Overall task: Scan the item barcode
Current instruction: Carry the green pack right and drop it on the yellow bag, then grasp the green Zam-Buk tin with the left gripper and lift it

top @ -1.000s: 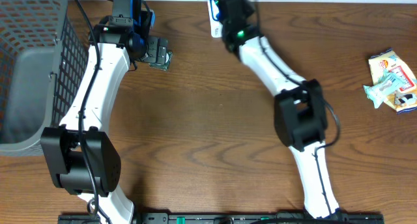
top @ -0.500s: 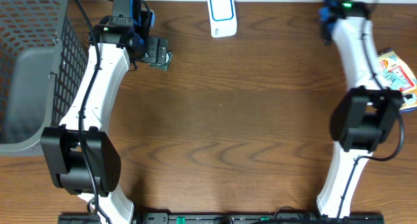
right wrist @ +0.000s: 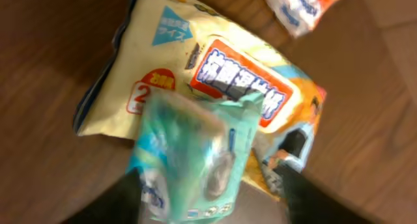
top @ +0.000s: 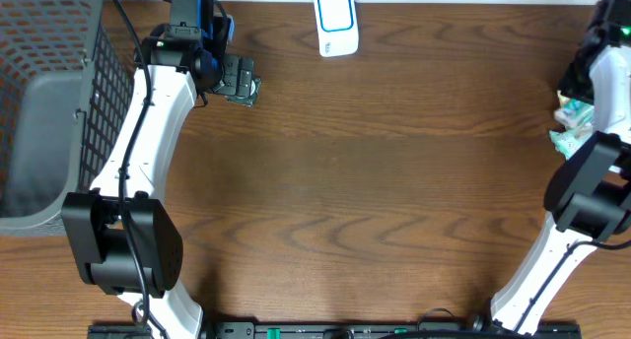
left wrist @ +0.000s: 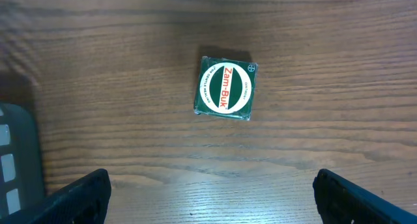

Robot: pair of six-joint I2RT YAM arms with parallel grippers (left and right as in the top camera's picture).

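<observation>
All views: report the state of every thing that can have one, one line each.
left gripper: open, above the Zam-Buk box, not touching it.
right gripper: open, fingers either side of the teal packet.
Zam-Buk box: closed, flat on the table, label up.
teal packet: lying on the yellow pouch.
scanner: lying on the table, unheld.
basket: upright at the table's left.

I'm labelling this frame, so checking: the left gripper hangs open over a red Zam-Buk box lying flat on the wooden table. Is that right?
Only the colour is wrong: the Zam-Buk box is green, not red, as the left wrist view shows. The left gripper does hang open over it on the wooden table.
</observation>
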